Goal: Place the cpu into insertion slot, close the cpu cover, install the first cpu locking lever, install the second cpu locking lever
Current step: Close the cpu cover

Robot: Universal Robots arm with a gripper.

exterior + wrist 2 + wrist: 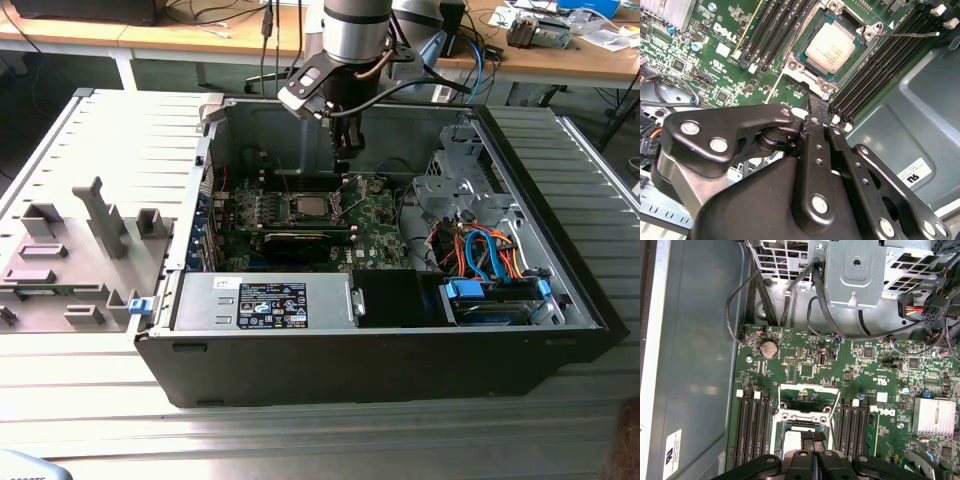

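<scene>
Since the tower case lies on its side with the panel off, the board faces up and the arm gets straight vertical access, reaching in from 12 o'clock in the exterior view. Plate with grey part holders lies flat at 9 o'clock of the case, out of the arm's way. Motherboard covers the case floor, with the drive cage and cable bundle at 3 o'clock, clear of the work. Pincer hangs low over the board, fingers pressed together with nothing between them, tip right at the edge of the insertion slot. Reads as a pushing pose, not a carrying one. Slot sits roughly 10 o'clock from case centre in the exterior view, flanked by memory slots. Cpu cover looks swung up on its hinge, so not closed yet, my read. Cpu is already seated flat in the slot, silver face up. Thin locking lever sticks out free beside the socket, apparently unlatched. Room: a lab, wooden desks with cables at 12 o'clock. Bench is ribbed grey metal, flat, and carries both case and plate.
</scene>
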